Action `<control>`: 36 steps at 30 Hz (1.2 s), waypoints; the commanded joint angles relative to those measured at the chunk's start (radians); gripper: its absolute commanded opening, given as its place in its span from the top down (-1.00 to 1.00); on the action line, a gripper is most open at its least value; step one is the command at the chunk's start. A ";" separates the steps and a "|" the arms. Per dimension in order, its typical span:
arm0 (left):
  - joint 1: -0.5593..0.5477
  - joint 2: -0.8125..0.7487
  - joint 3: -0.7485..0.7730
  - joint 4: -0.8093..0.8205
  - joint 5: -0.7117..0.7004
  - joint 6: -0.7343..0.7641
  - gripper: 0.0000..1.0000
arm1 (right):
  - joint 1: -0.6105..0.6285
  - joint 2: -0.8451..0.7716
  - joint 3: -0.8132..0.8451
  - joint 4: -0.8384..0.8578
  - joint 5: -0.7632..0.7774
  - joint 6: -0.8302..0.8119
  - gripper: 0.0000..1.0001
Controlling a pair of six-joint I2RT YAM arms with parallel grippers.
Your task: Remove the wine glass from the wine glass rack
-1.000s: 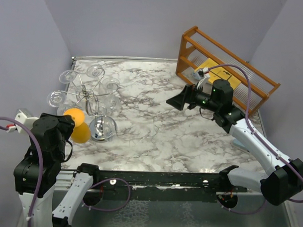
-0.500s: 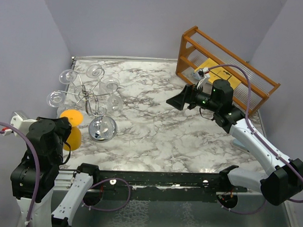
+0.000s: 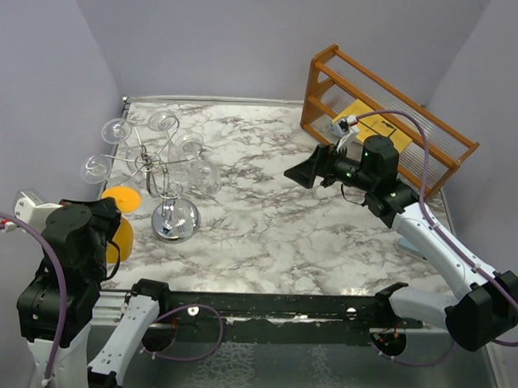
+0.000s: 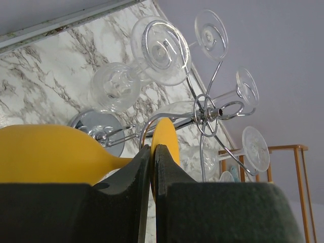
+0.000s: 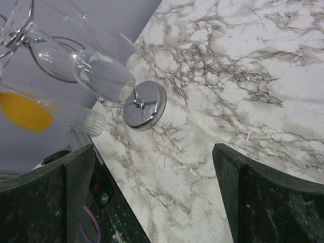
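Glare and clear glass make the top view hard to sort. The rack point(image 3: 148, 163) stands at the left of the table point(image 3: 267, 220) on its chrome base point(image 3: 175, 221), and the clear glasses point(image 3: 188, 146) on its wire arms run together, so their number is uncertain. The yellow glass point(image 3: 120, 199) is held upside down just left of the base, near the table's near left corner. Its stem is hidden under the left gripper point(image 3: 112, 223), whose jaws cannot be made out here. The right gripper point(image 3: 307, 170) hangs spread wide and empty in front of a wooden shelf point(image 3: 389, 122); a yellow sheet point(image 3: 368, 121) in it carries dark marks too small to read. In the left wrist view the fingers point(image 4: 121, 202) are pressed nearly together on the yellow stem. The bowl is cut off at the left edge, and the foot stands edge-on above the fingertips, just beside a curled wire arm; whether foot and wire touch I cannot tell. In the right wrist view both fingers stand far apart at the lower corners, holding nothing. The base and one clear glass show sharply, while the yellow glass is a blur at the left edge.
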 commanded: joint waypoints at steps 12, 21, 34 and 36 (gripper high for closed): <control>0.005 -0.056 -0.063 0.096 -0.054 -0.072 1.00 | 0.004 0.002 0.006 -0.008 0.027 0.000 -0.99; 0.004 -0.095 -0.104 0.181 -0.094 -0.130 1.00 | 0.004 0.010 0.012 -0.011 0.030 -0.003 -0.99; 0.005 -0.046 -0.115 0.234 -0.145 -0.142 1.00 | 0.004 0.024 0.035 -0.020 0.036 -0.008 -0.99; 0.004 -0.040 -0.126 0.251 -0.125 -0.141 1.00 | 0.005 0.027 0.039 -0.022 0.039 -0.008 -0.99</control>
